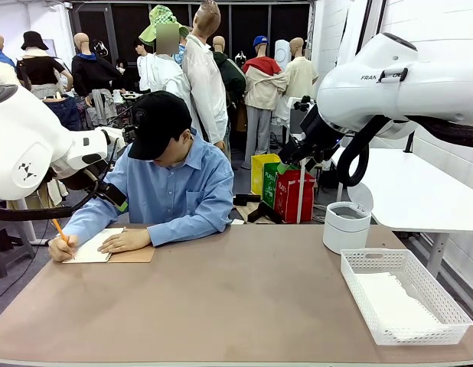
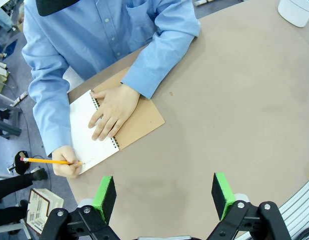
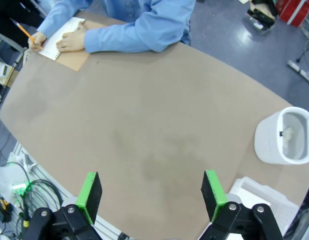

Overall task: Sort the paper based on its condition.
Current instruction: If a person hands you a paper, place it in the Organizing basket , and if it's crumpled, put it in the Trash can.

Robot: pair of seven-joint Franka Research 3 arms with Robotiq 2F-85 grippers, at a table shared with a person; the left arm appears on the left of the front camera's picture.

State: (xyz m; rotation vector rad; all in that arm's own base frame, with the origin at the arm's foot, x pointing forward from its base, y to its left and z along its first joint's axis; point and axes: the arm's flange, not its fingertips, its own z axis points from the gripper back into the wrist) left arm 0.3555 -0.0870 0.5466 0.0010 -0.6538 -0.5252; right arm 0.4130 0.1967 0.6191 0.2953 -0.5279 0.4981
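Left gripper [image 2: 163, 194]: jaws wide, empty, above table [image 1: 244, 298].
Notebook [image 1: 133, 254]: far left, person's hand [image 2: 112, 111] flat on page; left arm nearer.
Right gripper [image 3: 150, 194]: spread, empty.
Paper [image 1: 397, 306]: flat in basket [image 1: 355, 287], near right; right arm nearer.

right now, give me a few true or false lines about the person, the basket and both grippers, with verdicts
1. The person's hand holds a pencil at the notebook. True.
2. The basket is empty. False: white paper lies in it.
3. The left gripper is shut on a sheet. False: it is open and holds nothing.
4. The right gripper is open over the table. True.
5. The bin stands beside the notebook. False: it stands by the basket, across the table from the notebook.
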